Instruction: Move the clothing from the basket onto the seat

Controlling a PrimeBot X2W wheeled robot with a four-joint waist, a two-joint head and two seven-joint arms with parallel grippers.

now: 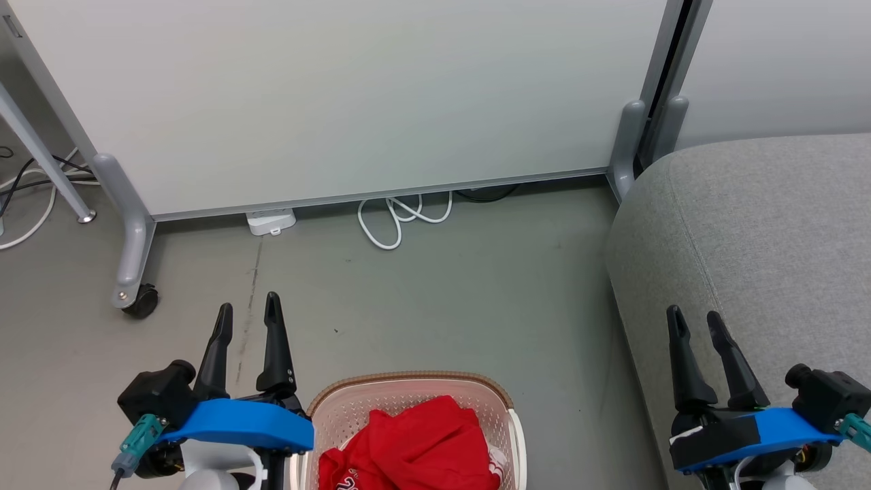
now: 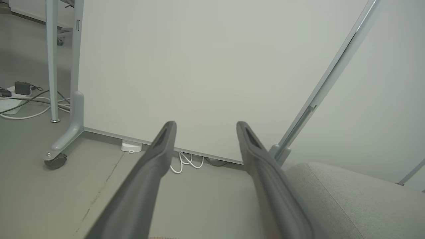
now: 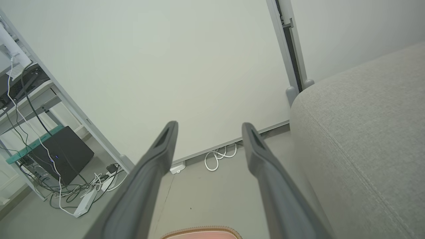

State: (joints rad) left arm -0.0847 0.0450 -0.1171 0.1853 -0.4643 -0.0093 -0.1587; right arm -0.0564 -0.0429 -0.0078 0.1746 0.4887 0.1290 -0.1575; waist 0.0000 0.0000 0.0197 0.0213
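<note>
Head view: cream basket [image 1: 415, 376] on the floor [image 1: 442, 292], at the bottom edge of the picture, between the two arms. Inside it, a crumpled heap of red clothing [image 1: 415, 442], piled up to the brown rim, with a scrap of white lettering low on the heap's left side. Grey seat [image 1: 762, 231] to the right of the basket, apart from it, with a strip of floor between. Left gripper [image 1: 248, 307] just beside the basket's left rim, fingers parted and holding nothing, tips pointing toward the white panel [image 1: 340, 95]. Right gripper [image 1: 694, 316] against the seat's left edge as seen here, fingers likewise parted and empty. Along the panel's foot, a looped white cable [image 1: 401, 218]; farther left, a caster [image 1: 141, 299].

Left wrist view: left gripper [image 2: 206, 124] with both fingers spread wide, nothing but floor and panel between them. Rounded corner of the seat [image 2: 348, 196] at the lower right, past the right-hand finger. White cable [image 2: 186, 162] at the panel's foot; caster [image 2: 54, 161] at the left.

Right wrist view: right gripper [image 3: 209, 124] with fingers spread, gripping nothing. Brown rim of the basket [image 3: 202, 230] at the bottom edge, between the fingers; contents cut off there. Seat [image 3: 365, 132] down the right side, with a stitched seam along it. Black box [image 3: 63, 154] on the floor at the left, among tangled cables.
</note>
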